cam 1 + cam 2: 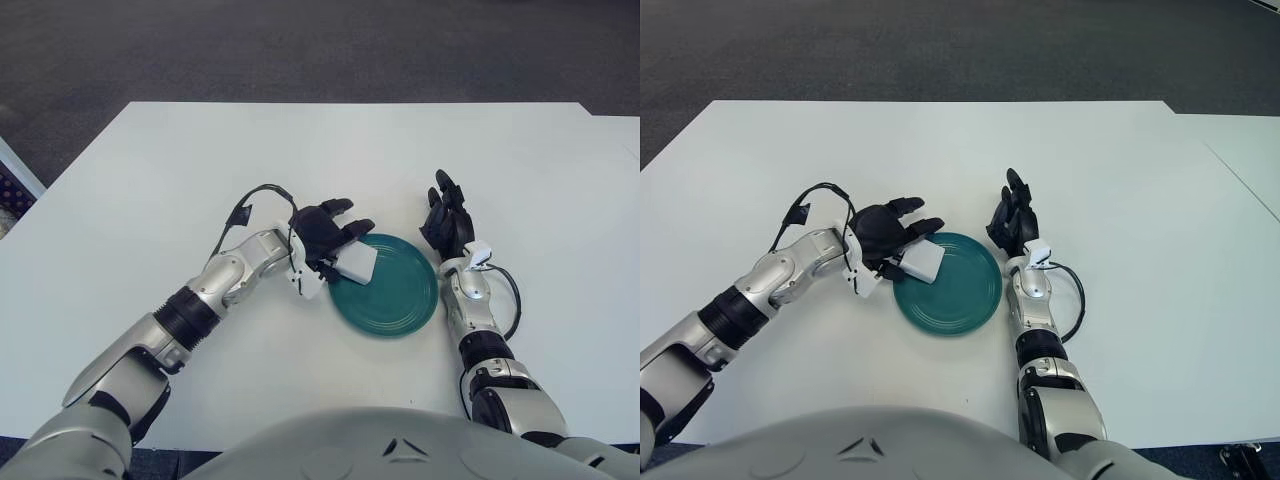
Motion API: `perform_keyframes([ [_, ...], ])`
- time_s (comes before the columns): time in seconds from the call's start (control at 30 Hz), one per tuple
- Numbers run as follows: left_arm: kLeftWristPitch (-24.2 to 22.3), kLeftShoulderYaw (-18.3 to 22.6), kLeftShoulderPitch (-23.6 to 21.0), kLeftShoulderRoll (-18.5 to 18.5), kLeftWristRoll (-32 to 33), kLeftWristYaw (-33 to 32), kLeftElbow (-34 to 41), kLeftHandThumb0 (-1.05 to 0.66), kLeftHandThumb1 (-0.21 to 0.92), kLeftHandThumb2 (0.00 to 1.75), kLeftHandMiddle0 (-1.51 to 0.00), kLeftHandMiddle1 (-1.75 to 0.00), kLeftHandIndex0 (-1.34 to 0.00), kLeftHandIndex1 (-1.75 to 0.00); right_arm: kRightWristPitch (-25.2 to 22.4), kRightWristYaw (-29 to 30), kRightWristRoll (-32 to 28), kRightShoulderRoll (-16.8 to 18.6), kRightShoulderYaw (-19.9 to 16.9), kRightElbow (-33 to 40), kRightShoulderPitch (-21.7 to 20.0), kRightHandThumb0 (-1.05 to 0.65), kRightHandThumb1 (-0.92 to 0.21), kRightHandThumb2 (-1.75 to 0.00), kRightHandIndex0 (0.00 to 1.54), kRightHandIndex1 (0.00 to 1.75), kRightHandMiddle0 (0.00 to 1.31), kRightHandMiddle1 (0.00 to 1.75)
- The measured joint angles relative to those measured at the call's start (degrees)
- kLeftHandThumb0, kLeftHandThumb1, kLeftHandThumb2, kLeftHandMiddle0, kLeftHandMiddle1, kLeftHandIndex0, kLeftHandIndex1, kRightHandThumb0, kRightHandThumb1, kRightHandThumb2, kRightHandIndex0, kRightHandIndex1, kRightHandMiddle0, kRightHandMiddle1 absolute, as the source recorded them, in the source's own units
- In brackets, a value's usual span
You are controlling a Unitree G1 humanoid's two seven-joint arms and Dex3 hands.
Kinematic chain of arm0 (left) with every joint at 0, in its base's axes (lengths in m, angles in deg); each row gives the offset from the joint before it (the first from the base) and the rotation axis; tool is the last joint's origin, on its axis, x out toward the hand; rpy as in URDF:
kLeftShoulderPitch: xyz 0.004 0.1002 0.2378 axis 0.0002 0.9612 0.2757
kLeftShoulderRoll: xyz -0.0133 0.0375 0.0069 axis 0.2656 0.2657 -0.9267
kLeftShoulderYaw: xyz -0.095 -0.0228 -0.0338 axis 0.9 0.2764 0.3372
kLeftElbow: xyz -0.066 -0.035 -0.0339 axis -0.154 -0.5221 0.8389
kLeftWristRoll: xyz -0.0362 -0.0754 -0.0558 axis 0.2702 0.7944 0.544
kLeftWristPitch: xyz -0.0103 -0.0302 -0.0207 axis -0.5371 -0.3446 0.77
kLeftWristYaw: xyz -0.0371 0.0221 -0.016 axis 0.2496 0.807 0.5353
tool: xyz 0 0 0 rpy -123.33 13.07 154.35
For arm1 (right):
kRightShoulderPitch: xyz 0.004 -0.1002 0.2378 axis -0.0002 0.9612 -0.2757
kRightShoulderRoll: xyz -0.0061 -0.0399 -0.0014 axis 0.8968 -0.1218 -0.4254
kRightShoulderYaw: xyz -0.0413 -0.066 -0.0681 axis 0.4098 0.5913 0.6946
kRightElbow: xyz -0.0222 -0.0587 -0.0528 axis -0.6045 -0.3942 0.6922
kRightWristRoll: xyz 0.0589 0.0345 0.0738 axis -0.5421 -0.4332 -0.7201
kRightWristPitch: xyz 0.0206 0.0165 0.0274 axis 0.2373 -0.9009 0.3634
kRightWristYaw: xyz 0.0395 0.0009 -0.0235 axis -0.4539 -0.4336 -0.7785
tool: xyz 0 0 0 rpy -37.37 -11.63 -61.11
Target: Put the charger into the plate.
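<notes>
the left hand (322,240) has its fingers spread, gripping nothing; the white charger (356,265) lies at the left rim of the green plate (395,305), near the desk's middle. release looks done; next, withdraw cleanly. right hand (447,225), fingers extended, empty, shows beside the plate's right rim.

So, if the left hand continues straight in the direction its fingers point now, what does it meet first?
The left hand points toward the robot's right, over the near-left rim of the green plate. The white charger sits right at its fingers, so it probably meets that first, then the plate. Depth is unclear.
</notes>
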Motion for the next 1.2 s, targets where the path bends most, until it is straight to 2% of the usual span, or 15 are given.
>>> perform_keyframes([
  [0.2,2.2,2.1,-0.1,1.7,4.7,2.5,0.2,-1.05,0.92,0.84,-0.03,-0.01,-0.03,-0.03,0.0,0.4,0.0,-0.1,-0.4,-1.5,-1.1,-0.74,-0.92,-0.97,0.13,0.01,0.0,0.32],
  [0.5,4.3,4.7,-0.5,1.6,9.5,2.6,-0.8,-1.05,0.92,0.84,-0.05,-0.01,-0.04,-0.04,0.0,0.6,-0.1,-0.3,-1.0,-4.2,-3.1,-0.74,-0.92,-0.96,0.13,0.01,0.0,0.32],
  [0.87,7.6,9.0,-0.2,0.2,16.0,-2.3,-4.6,-1.05,0.92,0.77,0.0,0.0,0.0,0.0,0.0,0.5,0.0,-0.7,-1.0,-6.5,-4.8,-0.73,-0.92,-0.96,0.14,0.01,0.0,0.35],
  [1.2,11.7,15.2,0.4,-1.9,28.0,-5.5,-5.6,-1.05,0.92,0.66,0.0,0.0,0.0,0.0,0.2,0.6,0.1,-0.8,-0.8,-8.1,-5.6,-0.72,-0.92,-0.96,0.14,0.0,0.0,0.37],
])
